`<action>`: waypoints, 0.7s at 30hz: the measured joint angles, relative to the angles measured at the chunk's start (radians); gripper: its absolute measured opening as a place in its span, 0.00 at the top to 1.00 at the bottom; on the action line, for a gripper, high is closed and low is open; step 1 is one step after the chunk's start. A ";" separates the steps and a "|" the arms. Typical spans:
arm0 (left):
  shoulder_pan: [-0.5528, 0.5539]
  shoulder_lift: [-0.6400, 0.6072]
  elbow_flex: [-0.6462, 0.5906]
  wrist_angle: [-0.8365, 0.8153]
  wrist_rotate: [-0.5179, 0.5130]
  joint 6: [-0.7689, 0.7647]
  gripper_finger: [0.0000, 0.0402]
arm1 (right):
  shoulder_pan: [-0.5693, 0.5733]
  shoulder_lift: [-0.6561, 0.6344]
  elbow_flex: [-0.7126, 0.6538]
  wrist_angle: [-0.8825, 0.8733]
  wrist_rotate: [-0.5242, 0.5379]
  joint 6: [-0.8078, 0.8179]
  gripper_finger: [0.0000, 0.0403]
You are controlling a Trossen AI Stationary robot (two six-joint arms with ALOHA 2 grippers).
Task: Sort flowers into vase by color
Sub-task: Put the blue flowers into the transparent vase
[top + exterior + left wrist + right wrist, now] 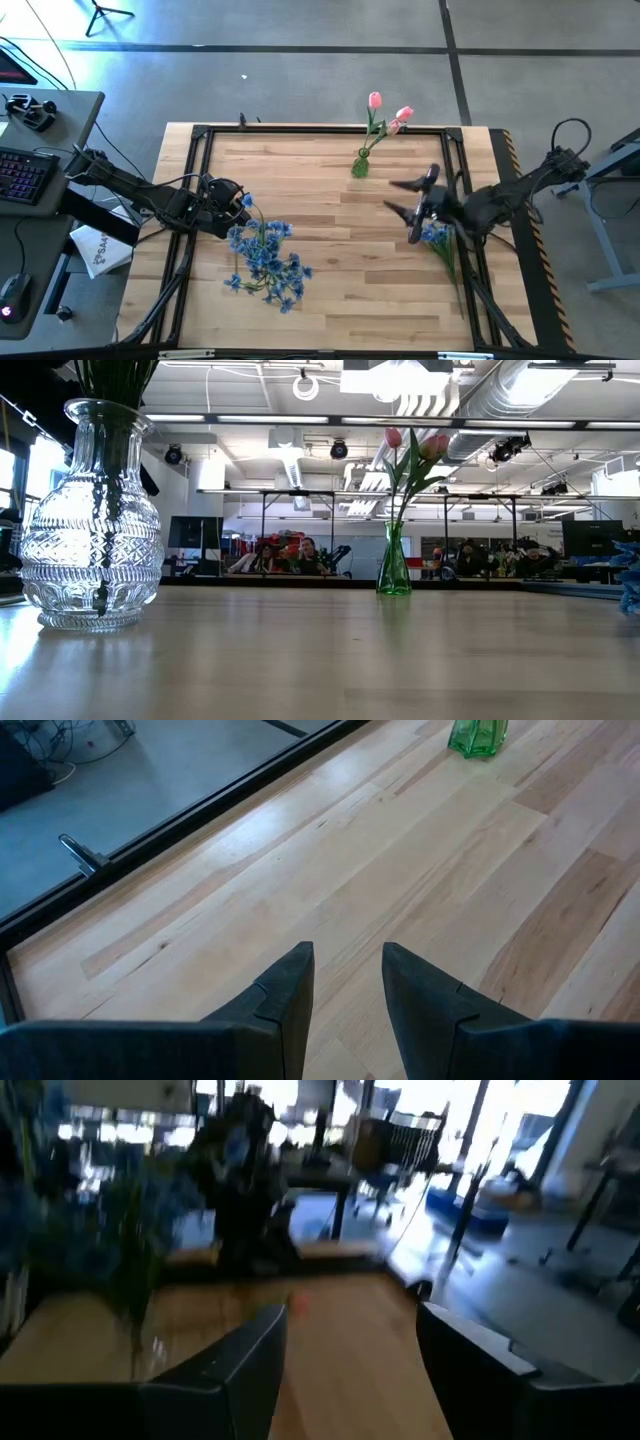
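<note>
The left tool [243, 203] is hovering at the left with fingers slightly parted; the right tool [400, 210] is reaching in from the right, spread wide.

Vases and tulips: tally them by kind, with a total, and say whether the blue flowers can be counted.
Green vase: 1
Clear glass vase: 1
Pink tulips in the green vase: 3
Total: 5
Blue flowers: not countable singly; one cluster by the left gripper, one bunch lying under the right gripper.
</note>
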 joint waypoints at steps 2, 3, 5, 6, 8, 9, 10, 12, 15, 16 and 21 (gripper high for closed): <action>0.000 0.000 0.000 0.000 0.000 0.000 0.73 | -0.007 0.000 0.000 -0.188 -0.061 0.118 0.45; 0.000 0.000 0.000 0.000 0.000 0.000 0.73 | -0.009 0.000 0.000 -0.276 -0.092 0.172 0.45; 0.000 0.000 0.000 0.000 0.000 0.000 0.73 | -0.012 0.000 0.000 -0.436 -0.152 0.275 0.45; 0.000 0.000 0.000 0.001 0.000 0.000 0.73 | -0.012 0.000 0.000 -0.501 -0.179 0.339 0.45; 0.000 0.000 0.000 0.003 0.000 0.000 0.73 | -0.012 0.000 0.000 -0.595 -0.236 0.466 0.45; 0.000 0.000 0.000 0.005 0.000 0.000 0.73 | -0.012 0.000 0.000 -0.634 -0.270 0.507 0.45; 0.000 0.000 0.000 0.007 0.000 0.000 0.73 | -0.011 0.001 0.000 -0.664 -0.305 0.528 0.45; 0.000 0.000 0.000 0.007 0.000 0.000 0.73 | -0.006 0.007 0.000 -0.677 -0.394 0.515 0.45; 0.000 0.000 0.000 0.008 -0.001 0.000 0.73 | 0.010 0.007 0.000 -0.603 -0.524 0.388 0.45; 0.000 0.000 0.000 0.007 -0.001 0.000 0.73 | 0.016 0.007 0.000 -0.555 -0.567 0.332 0.45; 0.000 0.000 0.000 0.007 -0.001 0.000 0.73 | 0.040 0.007 0.000 -0.261 -0.842 0.051 0.45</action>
